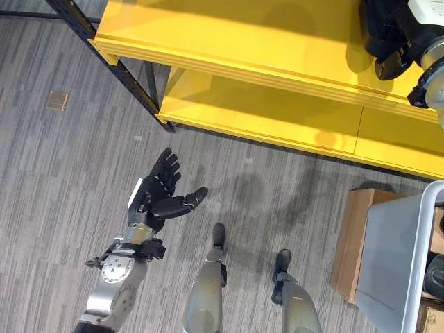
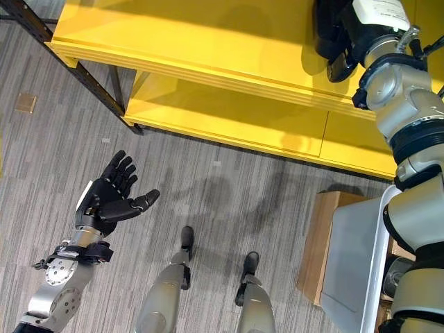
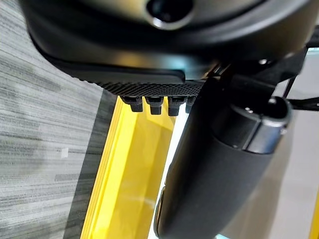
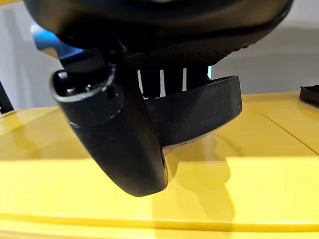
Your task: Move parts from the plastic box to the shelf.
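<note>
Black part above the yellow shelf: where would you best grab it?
Probably by its thin curved wall, coming from above, with the thumb outside and the fingers inside the curve. The right hand pinches the black part that way over the yellow shelf. The left hand is open.

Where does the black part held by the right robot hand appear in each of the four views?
Left eye view: black part at top right, over the yellow shelf.
Right eye view: top, right of centre.
Left wrist view: not identifiable.
Right wrist view: centre, in right robot hand.
Shared landmark: the yellow shelf.
</note>
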Controlling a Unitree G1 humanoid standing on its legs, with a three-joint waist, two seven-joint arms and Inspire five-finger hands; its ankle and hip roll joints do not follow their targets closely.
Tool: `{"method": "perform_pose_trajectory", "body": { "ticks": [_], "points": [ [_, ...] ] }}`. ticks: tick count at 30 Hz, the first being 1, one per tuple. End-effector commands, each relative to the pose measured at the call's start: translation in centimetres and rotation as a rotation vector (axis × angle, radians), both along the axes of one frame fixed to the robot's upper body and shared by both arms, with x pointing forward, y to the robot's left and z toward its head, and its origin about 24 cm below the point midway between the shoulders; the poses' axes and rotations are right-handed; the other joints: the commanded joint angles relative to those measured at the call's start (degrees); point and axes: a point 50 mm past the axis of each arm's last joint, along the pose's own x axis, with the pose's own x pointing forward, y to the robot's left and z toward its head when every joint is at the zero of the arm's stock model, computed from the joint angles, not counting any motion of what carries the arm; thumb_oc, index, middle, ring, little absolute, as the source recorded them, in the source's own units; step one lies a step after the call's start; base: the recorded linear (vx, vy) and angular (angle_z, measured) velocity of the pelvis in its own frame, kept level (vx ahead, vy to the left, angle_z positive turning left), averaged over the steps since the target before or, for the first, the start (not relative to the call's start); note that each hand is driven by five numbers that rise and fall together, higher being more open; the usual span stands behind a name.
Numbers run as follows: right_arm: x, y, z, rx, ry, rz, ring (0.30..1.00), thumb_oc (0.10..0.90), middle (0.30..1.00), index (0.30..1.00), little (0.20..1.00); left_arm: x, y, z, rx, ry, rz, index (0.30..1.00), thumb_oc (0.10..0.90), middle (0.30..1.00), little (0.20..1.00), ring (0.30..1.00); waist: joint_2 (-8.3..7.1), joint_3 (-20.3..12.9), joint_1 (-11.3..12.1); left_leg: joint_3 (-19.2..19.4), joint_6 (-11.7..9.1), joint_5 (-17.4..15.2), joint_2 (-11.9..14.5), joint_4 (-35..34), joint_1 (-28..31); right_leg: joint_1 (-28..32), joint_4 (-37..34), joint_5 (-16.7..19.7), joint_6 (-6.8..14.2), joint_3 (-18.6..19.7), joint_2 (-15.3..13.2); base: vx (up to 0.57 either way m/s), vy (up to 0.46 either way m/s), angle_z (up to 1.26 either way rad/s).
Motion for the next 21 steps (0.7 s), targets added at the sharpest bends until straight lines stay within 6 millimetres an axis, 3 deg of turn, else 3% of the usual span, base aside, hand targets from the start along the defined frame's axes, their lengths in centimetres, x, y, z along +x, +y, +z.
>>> {"method": "perform_pose_trajectory", "body": {
  "ticks": [1,4,5,9,10,11,12,21],
  "points": [
    [-2.91,1.37,8.88,-0.017,-0.317,0.021,0.300,0.400,0.300,0.300,0.300,-0.47,-0.98,4.43,-0.009,-0.238,-0.069,1.000,0.900,1.000,1.000,1.000,-1.69,-2.7,0.7,-2.1,-2.9,-5.5,3.5,6.9,-2.0,4.9,-1.1,-4.8,-2.3,-1.0,1.2,0.01,-0.002,0.11],
    [-3.14,1.10,9.20,-0.023,-0.323,0.006,0.300,0.400,0.300,0.300,0.300,-0.49,-0.97,4.42,-0.010,-0.238,-0.069,1.000,0.900,1.000,1.000,1.000,-1.84,-2.9,1.0,-2.7,-3.3,-6.9,3.3,7.0,-1.8,5.5,-1.2,-5.9,-2.2,-1.0,1.2,0.03,-0.011,0.07],
    [-3.17,1.10,9.25,-0.023,-0.325,0.005,0.300,0.400,0.300,0.300,0.300,-0.48,-0.97,4.47,-0.010,-0.240,-0.070,1.000,0.900,1.000,1.000,1.000,-1.67,-2.7,1.0,-2.4,-2.8,-5.5,3.4,7.0,-2.4,4.9,-1.2,-4.9,-2.4,-1.3,1.2,0.01,-0.013,0.06],
    [-3.48,0.87,9.68,-0.038,-0.334,-0.009,0.300,0.400,0.300,0.300,0.300,-0.48,-0.95,4.52,-0.011,-0.244,-0.069,1.000,0.900,1.000,1.000,1.000,-1.64,-2.6,1.6,-2.8,-2.8,-5.5,3.3,7.1,-2.8,5.1,-1.4,-5.1,-2.4,-1.6,1.2,0.02,-0.011,0.07],
    [-3.47,0.85,9.65,-0.032,-0.336,-0.008,0.629,0.635,0.629,0.629,0.629,-0.49,-0.97,4.50,-0.015,-0.243,-0.069,1.000,0.900,1.000,1.000,1.000,-1.81,-2.8,1.6,-3.1,-3.3,-6.9,3.2,7.3,-2.1,5.7,-1.2,-6.2,-2.2,-1.3,1.2,0.01,-0.008,0.13],
    [-3.47,0.80,9.66,-0.024,-0.336,-0.008,0.827,0.776,0.827,0.827,0.827,-0.44,-0.96,4.57,-0.016,-0.246,-0.068,1.000,0.900,1.000,1.000,1.000,-1.64,-2.6,1.7,-2.9,-2.8,-5.5,3.2,7.1,-2.8,5.0,-1.2,-5.2,-2.4,-1.7,1.2,0.08,-0.022,0.09],
    [-3.43,0.78,9.60,-0.020,-0.334,-0.008,1.000,0.900,1.000,1.000,1.000,-0.43,-0.96,4.54,-0.018,-0.245,-0.067,1.000,0.900,1.000,1.000,1.000,-1.81,-2.8,1.6,-3.2,-3.2,-6.9,3.2,7.3,-2.2,5.5,-1.1,-6.2,-2.3,-1.3,1.2,0.01,-0.007,0.04],
    [-2.97,1.10,9.11,-0.005,-0.317,0.002,1.000,0.900,1.000,1.000,1.000,-0.37,-0.83,4.77,-0.009,-0.253,-0.062,1.000,0.900,1.000,1.000,1.000,-1.82,-2.6,1.7,-3.1,-3.2,-7.2,3.3,7.7,-2.4,5.1,-0.4,-6.5,-2.4,-1.2,1.4,0.01,-0.004,0.01]
  ]
}}
